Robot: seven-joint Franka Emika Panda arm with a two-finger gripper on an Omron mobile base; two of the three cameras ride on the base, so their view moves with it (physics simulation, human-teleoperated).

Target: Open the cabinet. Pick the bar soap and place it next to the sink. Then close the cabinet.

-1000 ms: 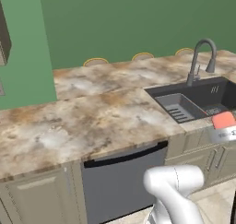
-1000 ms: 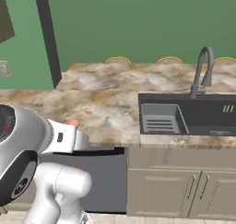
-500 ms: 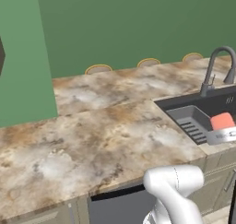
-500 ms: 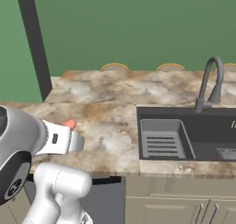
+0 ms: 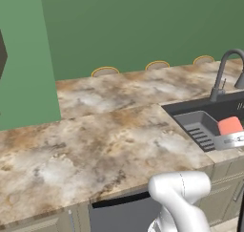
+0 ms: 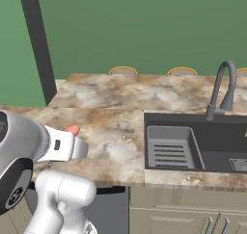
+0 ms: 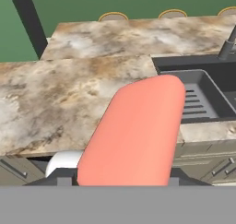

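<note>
Bar soap (image 7: pixel 138 131): salmon-pink, rounded, lower centre of the hand view, gripped in the pincer (image 7: pixel 120 180), jaws partly open around it. Worktop (image 7: pixel 60 96): tan marbled stone, beyond the soap. Sink (image 7: pixel 203 96): dark basin with ribbed insert, right of frame. Faucet (image 6: pixel 221 91): grey gooseneck, behind the basin.

At the right of the frame the dark sink (image 6: pixel 212 141) is set into the marbled counter (image 6: pixel 106 117), with a ribbed grey tray (image 6: pixel 171 147) in its left part and the curved faucet (image 6: pixel 223 91) behind. At lower left a pink bar soap (image 6: pixel 73 129) peeks above the white arm (image 6: pixel 43 144).
</note>
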